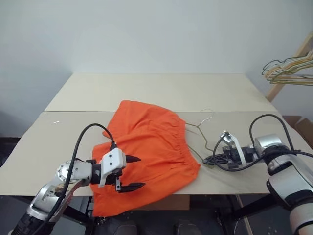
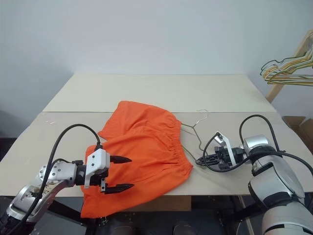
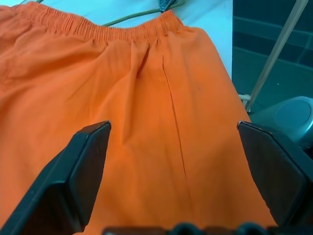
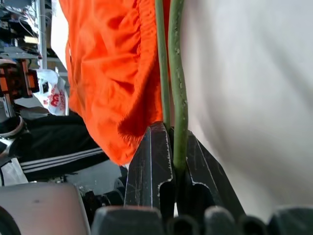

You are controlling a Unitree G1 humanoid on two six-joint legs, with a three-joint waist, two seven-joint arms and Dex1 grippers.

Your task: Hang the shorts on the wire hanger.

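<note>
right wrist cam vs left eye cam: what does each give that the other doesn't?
Right wrist view alone: the right gripper up close, its fingers pinched shut on the wire hanger, two strands of wire running up from the pinch.

Left eye view alone: the left gripper, fingers spread open over the shorts, the hanger's hook lying on the table, and a bunch of hangers on a rack at far right.

Both: the orange shorts, the wire hanger beside their waistband, the pale table.

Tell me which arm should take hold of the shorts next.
Left. The left gripper hovers open right over the shorts, while the right gripper is shut on the wire hanger beside the waistband, so it is occupied.
</note>
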